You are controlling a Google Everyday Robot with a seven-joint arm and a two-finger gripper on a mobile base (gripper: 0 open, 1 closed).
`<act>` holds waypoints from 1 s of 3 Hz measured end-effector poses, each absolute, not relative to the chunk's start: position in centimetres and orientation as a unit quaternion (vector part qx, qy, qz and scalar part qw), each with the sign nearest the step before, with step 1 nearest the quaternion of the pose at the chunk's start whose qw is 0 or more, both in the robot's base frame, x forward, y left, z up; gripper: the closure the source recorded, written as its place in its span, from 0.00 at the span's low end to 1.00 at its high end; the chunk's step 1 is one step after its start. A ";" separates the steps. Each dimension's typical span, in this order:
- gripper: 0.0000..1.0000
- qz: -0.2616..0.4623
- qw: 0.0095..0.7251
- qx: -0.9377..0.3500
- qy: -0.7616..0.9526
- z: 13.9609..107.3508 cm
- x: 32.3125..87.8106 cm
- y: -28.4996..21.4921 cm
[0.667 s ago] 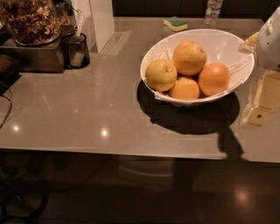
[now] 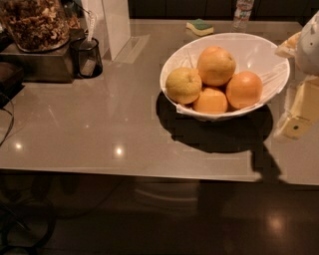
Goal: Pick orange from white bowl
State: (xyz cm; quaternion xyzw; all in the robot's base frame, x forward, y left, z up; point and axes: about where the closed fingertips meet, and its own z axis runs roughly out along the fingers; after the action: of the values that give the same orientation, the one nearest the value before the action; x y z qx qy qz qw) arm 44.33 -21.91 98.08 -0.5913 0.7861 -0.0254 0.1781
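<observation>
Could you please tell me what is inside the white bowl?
The white bowl holds the orange, a yellow fruit, a large pale fruit, a front fruit, hiding its floor. End effector beside rim.

Gripper (image 2: 298, 114) at R edge, just R of white bowl (image 2: 259, 50), mostly cut off by frame. Orange (image 2: 244, 88) just L of it: btm in view above bowl rim. Bottle (image 2: 242, 12), up-left of gripper, cropped at top; nut jar (image 2: 32, 22), far L, likewise.
</observation>
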 end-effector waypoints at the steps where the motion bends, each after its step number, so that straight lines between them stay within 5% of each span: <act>1: 0.00 -0.004 0.211 -0.576 0.789 98.4 46.2 -22.5; 3: 0.09 0.029 0.237 -0.565 0.790 98.0 48.9 -22.6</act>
State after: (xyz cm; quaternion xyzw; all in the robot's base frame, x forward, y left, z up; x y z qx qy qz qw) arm 48.88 -22.60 98.00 -0.5653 0.7896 0.0294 0.2367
